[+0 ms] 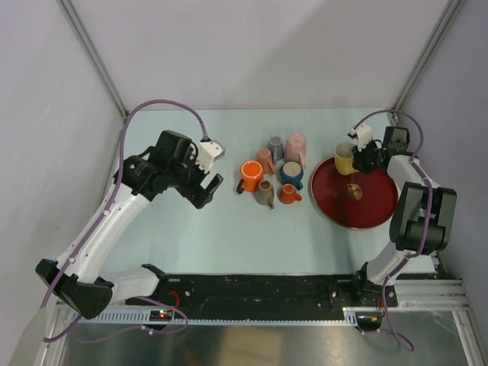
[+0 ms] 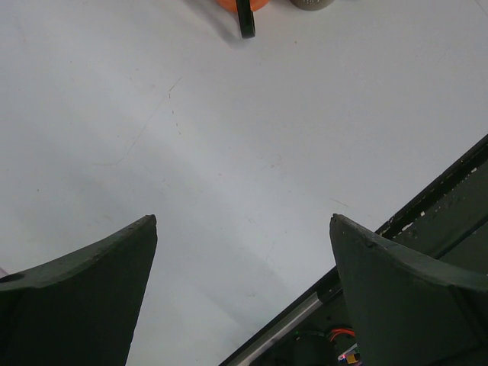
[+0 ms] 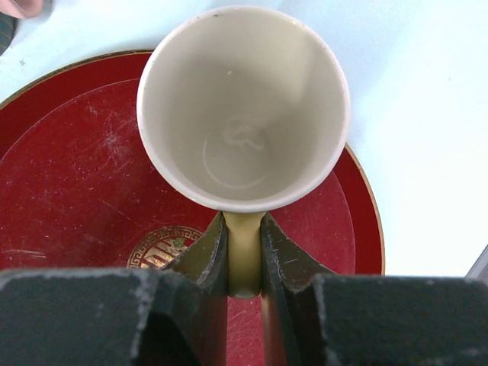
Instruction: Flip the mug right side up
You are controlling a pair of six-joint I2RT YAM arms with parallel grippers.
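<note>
A yellow mug [image 1: 345,158] with a cream inside [image 3: 244,107] is at the far left rim of the red plate [image 1: 358,210], mouth turned upward. My right gripper [image 1: 357,161] is shut on the mug's handle; in the right wrist view the two fingers [image 3: 206,252] pinch the yellow handle just below the rim, over the red plate [image 3: 69,152]. Whether the mug's base touches the plate is hidden. My left gripper [image 1: 216,168] hangs wide open over bare table left of the mug cluster, with nothing between its fingers [image 2: 91,282].
A cluster of mugs stands mid-table: an orange one [image 1: 250,175], a pink one [image 1: 296,149], a blue one [image 1: 290,172], a small orange one [image 1: 288,194] and a grey-brown one [image 1: 264,194]. The black base rail [image 1: 267,288] runs along the near edge.
</note>
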